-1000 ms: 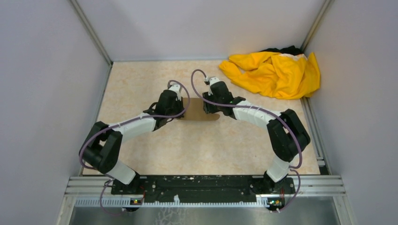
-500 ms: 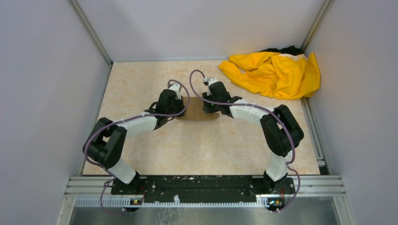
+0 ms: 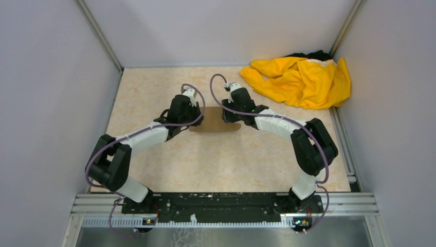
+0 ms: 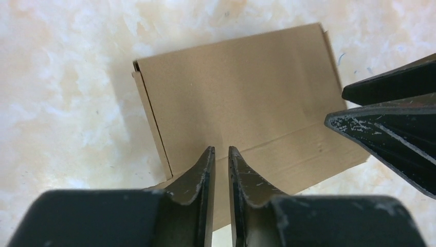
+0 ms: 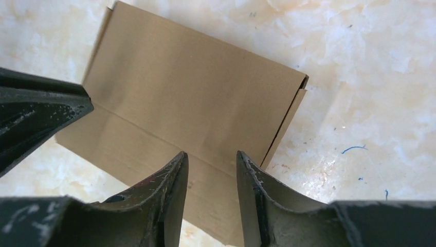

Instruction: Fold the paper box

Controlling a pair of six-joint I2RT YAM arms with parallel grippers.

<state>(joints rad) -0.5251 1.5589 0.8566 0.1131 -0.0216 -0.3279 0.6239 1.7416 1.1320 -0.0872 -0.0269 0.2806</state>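
The paper box (image 3: pixel 213 119) is a flattened brown carton lying on the mottled table between my two arms. The left wrist view shows it (image 4: pixel 236 98) from above, a crease running across it and a side seam at its left end. My left gripper (image 4: pixel 221 149) hovers over the near edge, its jaws a narrow slit apart with nothing between them. In the right wrist view, my right gripper (image 5: pixel 212 154) stands open over the box (image 5: pixel 195 98) near the crease, holding nothing. Each view shows the other arm's fingers (image 4: pixel 391 123) (image 5: pixel 36 113) at the box's far end.
A crumpled yellow cloth (image 3: pixel 301 80) lies in the back right corner, with something black (image 3: pixel 311 54) behind it. Grey walls enclose the table on three sides. A small blue mark (image 5: pixel 353 149) is on the table surface right of the box.
My left gripper has risen slightly, and its jaws have parted a little. The right gripper has barely shifted.
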